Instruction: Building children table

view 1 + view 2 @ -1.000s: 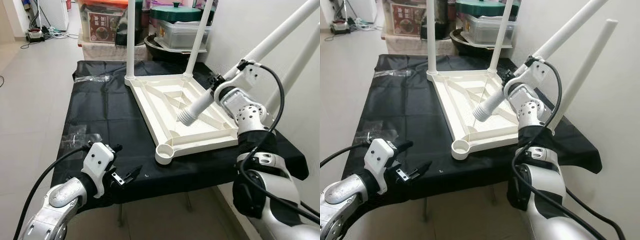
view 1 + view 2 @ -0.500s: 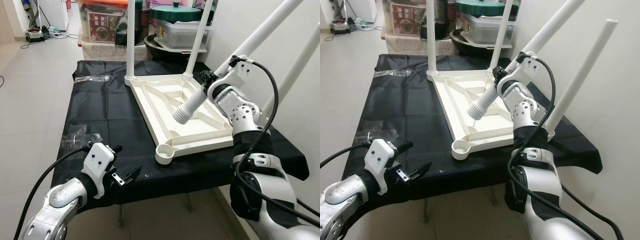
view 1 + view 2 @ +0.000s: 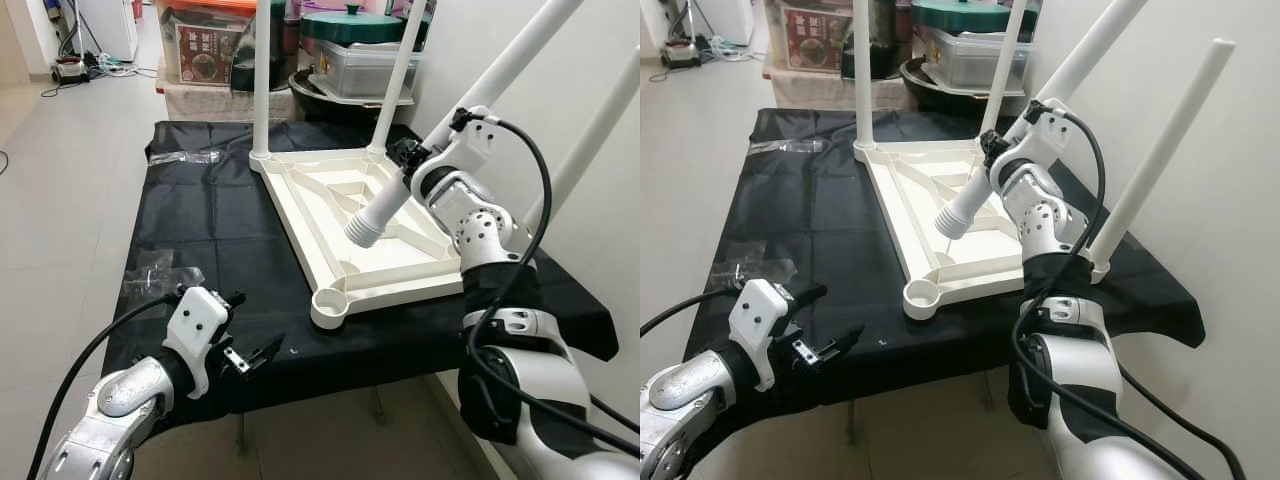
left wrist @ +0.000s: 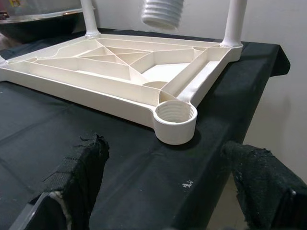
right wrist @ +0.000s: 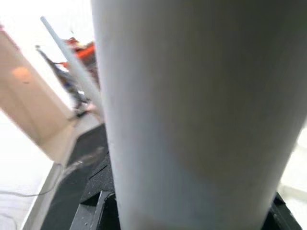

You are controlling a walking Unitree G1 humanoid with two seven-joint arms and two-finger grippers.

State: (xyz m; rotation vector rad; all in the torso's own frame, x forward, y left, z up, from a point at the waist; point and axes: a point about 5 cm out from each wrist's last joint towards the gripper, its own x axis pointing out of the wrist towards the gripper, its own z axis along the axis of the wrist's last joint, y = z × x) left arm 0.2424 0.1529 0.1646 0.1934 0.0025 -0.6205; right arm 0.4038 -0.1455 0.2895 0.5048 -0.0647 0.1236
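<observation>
While right gripper (image 3: 408,160) pinches white leg (image 3: 385,205), left gripper (image 3: 250,355) spread over black cloth (image 3: 200,220); tiled floor (image 3: 60,180).

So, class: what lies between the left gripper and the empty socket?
Bare black cloth, seen in the left wrist view between the left gripper and the socket.

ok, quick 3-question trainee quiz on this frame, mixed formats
1. True or false: all four legs are already fitted to the upturned tabletop.
2. What does the right end effector hold?
A. a screwdriver
B. a loose leg with a threaded end
C. a plastic bag
3. Fill in: the empty threaded socket sits at the tabletop corner nearest the ___ end effector.

Key: 1 false, three legs stand fitted and the near corner is empty. 2 B. 3 left.
</observation>
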